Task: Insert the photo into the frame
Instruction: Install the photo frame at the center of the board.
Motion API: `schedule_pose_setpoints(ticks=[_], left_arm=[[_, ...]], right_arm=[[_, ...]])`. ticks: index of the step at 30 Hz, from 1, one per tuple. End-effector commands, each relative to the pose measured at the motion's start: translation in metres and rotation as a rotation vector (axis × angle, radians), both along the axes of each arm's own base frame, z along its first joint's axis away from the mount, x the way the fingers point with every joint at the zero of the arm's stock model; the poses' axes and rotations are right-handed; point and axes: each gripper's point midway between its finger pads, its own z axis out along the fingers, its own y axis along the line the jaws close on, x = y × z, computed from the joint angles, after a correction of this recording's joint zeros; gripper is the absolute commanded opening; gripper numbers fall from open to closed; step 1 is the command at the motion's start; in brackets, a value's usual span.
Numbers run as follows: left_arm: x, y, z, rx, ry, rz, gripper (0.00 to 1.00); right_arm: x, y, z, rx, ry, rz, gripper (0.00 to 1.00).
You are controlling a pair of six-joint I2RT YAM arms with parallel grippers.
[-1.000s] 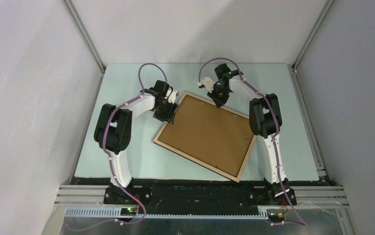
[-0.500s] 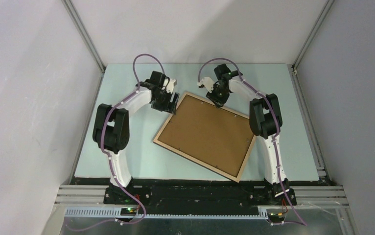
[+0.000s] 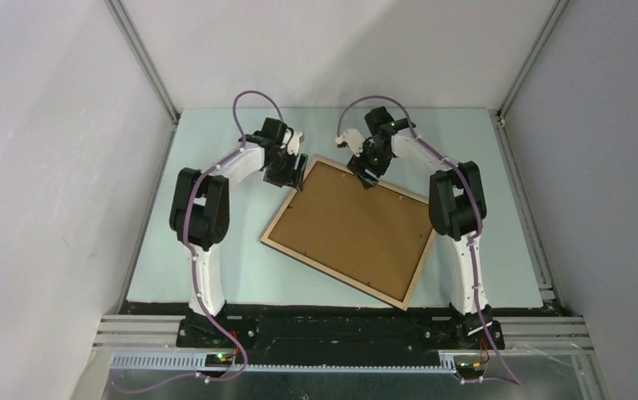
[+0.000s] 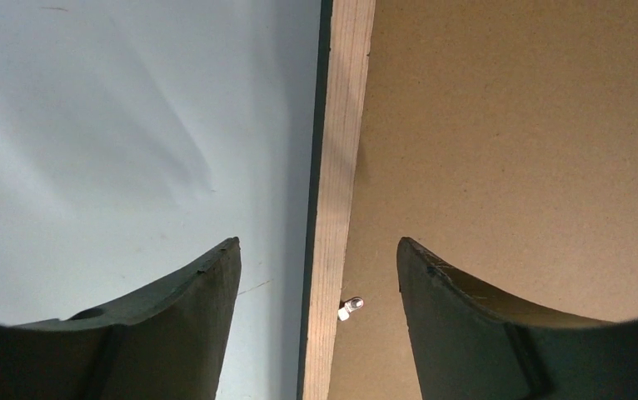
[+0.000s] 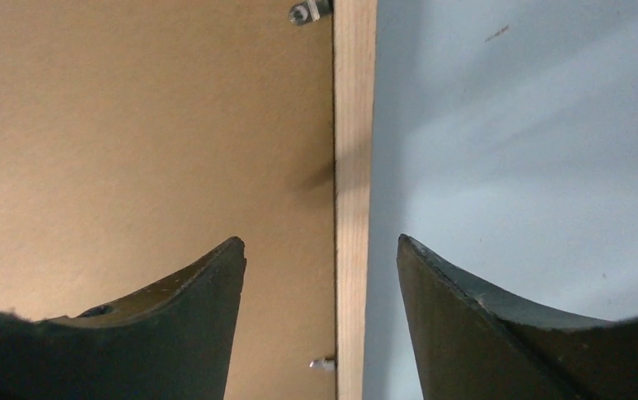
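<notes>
Jaws just opened on the right. Left gripper (image 4: 317, 242) and right gripper (image 5: 320, 240) each straddle a frame (image 3: 332, 268) rail either side of its 12 o'clock corner, gripping nothing. Frame flat mid-table, backing (image 3: 353, 225) up, photo unseen. Probably released, repositioning next.

The frame (image 4: 339, 150), brown backing panel (image 3: 353, 225) up, lies tilted across the middle of the bench (image 3: 216, 271). Bare bench shows at lower left, far right and along the top strip. The left end effector (image 4: 317, 250) and right end effector (image 5: 320, 246) straddle the frame's upper rails, fingers apart. Walls (image 3: 49, 208) close in at left, right and top.
</notes>
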Motion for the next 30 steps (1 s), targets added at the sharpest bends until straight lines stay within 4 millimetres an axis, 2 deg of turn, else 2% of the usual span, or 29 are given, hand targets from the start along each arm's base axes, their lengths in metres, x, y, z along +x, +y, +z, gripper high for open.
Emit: schedule_pose_setpoints(ticks=[1, 3, 4, 6, 7, 8, 9, 10, 11, 12, 20, 23, 25, 26, 27, 28, 29, 30], left_arm=[[0.011, -0.007, 0.009, -0.040, -0.012, 0.021, 0.72], [0.012, -0.007, 0.006, -0.036, -0.007, 0.022, 0.71], [0.013, -0.006, 0.004, -0.028, -0.008, 0.025, 0.70], [0.015, -0.006, 0.003, -0.023, -0.010, 0.026, 0.68], [0.016, -0.006, 0.003, -0.023, -0.011, 0.027, 0.67], [0.016, -0.006, 0.001, -0.021, -0.007, 0.027, 0.66], [0.017, -0.006, 0.001, -0.021, -0.007, 0.030, 0.65], [0.018, -0.006, -0.001, -0.021, -0.004, 0.033, 0.63], [0.018, -0.006, -0.001, -0.022, -0.003, 0.036, 0.63], [0.018, -0.006, -0.003, -0.021, 0.001, 0.040, 0.61], [0.013, -0.011, -0.015, -0.044, 0.049, 0.067, 0.51], [0.011, -0.010, -0.017, -0.044, 0.058, 0.071, 0.44], [0.011, -0.010, -0.017, -0.043, 0.060, 0.075, 0.40], [0.010, -0.010, -0.018, -0.044, 0.062, 0.079, 0.39], [0.010, -0.010, -0.017, -0.047, 0.064, 0.084, 0.36], [0.010, -0.011, -0.017, -0.053, 0.067, 0.084, 0.35], [0.009, -0.013, -0.017, -0.060, 0.071, 0.086, 0.32], [0.009, -0.014, -0.017, -0.067, 0.075, 0.086, 0.31]], right_arm=[[-0.010, 0.002, 0.069, 0.103, -0.085, -0.039, 0.72], [-0.017, -0.003, 0.082, 0.124, -0.103, -0.061, 0.74], [-0.022, -0.006, 0.094, 0.138, -0.131, -0.069, 0.75], [-0.030, -0.012, 0.099, 0.144, -0.140, -0.094, 0.75], [-0.033, -0.016, 0.111, 0.152, -0.163, -0.113, 0.75], [-0.037, -0.020, 0.107, 0.149, -0.163, -0.128, 0.76], [-0.039, -0.024, 0.119, 0.156, -0.190, -0.156, 0.76], [-0.043, -0.029, 0.113, 0.152, -0.182, -0.182, 0.76], [-0.046, -0.035, 0.123, 0.150, -0.212, -0.202, 0.76], [-0.050, -0.039, 0.118, 0.143, -0.205, -0.227, 0.76], [-0.077, -0.085, 0.130, 0.182, -0.231, -0.451, 0.77], [-0.090, -0.102, 0.137, 0.235, -0.233, -0.529, 0.83], [-0.094, -0.124, 0.141, 0.276, -0.235, -0.608, 0.94], [-0.098, -0.126, 0.147, 0.312, -0.236, -0.627, 0.96], [-0.100, -0.140, 0.143, 0.326, -0.221, -0.682, 0.99], [-0.104, -0.142, 0.148, 0.367, -0.211, -0.686, 0.99], [-0.107, -0.156, 0.144, 0.388, -0.189, -0.748, 0.99], [-0.111, -0.157, 0.146, 0.432, -0.167, -0.751, 0.99]])
